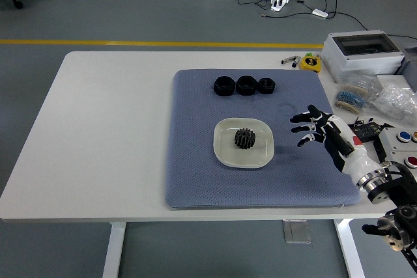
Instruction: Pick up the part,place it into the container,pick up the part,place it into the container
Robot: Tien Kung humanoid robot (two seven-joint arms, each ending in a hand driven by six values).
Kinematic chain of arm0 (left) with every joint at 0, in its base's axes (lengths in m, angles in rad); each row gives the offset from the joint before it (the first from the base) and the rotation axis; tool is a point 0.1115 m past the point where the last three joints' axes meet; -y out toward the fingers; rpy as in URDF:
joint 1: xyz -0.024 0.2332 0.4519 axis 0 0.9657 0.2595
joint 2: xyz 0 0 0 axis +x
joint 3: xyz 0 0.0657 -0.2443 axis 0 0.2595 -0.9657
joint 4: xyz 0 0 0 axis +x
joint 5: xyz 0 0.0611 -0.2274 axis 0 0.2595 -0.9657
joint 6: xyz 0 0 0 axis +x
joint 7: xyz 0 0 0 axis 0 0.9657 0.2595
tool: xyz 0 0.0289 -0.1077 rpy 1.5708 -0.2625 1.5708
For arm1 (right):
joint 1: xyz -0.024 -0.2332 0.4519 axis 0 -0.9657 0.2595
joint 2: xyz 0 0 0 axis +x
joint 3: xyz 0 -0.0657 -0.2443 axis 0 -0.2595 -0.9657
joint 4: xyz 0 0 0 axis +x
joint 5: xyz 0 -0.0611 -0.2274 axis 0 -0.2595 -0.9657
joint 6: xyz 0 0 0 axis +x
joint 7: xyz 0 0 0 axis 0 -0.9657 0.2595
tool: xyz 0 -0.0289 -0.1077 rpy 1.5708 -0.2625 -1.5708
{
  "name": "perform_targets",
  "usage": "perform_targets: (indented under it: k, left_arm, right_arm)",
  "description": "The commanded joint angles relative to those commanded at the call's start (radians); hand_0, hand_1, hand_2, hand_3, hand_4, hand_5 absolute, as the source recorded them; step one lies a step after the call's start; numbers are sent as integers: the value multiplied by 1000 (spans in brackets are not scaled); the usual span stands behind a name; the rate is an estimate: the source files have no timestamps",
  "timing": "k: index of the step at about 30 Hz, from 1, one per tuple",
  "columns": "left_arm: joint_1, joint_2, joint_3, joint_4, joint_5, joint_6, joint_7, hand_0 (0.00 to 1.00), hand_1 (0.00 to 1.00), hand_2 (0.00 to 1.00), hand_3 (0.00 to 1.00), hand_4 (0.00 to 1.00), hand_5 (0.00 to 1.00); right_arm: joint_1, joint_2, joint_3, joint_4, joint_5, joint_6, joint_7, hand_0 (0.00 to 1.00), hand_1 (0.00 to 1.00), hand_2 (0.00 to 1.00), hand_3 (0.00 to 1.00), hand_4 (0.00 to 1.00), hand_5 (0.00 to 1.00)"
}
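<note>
Our right robot hand hovers partly curled and empty, to the right of the dish; reaching carelessly, we could knock the dish's gear.

gear: 1 | black nuts: 3 | dish: 1 | mat: 1

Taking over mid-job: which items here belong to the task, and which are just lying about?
Job:
right hand, partly open
three black parts
gear in white container
blue mat

Lying about:
grey enclosure box
yellow tape measure
plastic bags
button box
</note>
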Motion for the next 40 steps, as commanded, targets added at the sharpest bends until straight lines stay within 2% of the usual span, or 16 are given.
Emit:
perform_targets:
  k: [13, 15, 26, 27, 40]
  left_arm:
    - [4, 6, 1, -2, 0, -5, 1, 707, 710, 747, 655, 680, 670]
    - [5, 6, 0, -2, 0, -5, 2, 708, 711, 747, 657, 680, 668]
    - [10, 7, -8, -4, 8, -7, 7, 708, 711, 748, 656, 681, 668]
    - [10, 7, -8, -4, 8, -7, 7, 708, 712, 748, 657, 681, 667]
    - [14, 10, -6, -6, 7, -11, 9, 708, 712, 748, 658, 681, 665]
  right_arm:
    - [79, 48, -137, -36, 40, -12, 11, 378, 509, 536, 474, 985, 868]
    - [105, 62, -166, -53, 56, -18, 18, 399, 484, 503, 473, 985, 869]
    - [198, 144, -280, -133, 117, -39, 46, 412, 472, 491, 468, 984, 867]
    - [202, 147, -286, -139, 121, -40, 48, 445, 468, 485, 465, 982, 863]
    - [216, 171, -342, -239, 185, -59, 78, 458, 464, 484, 465, 982, 861]
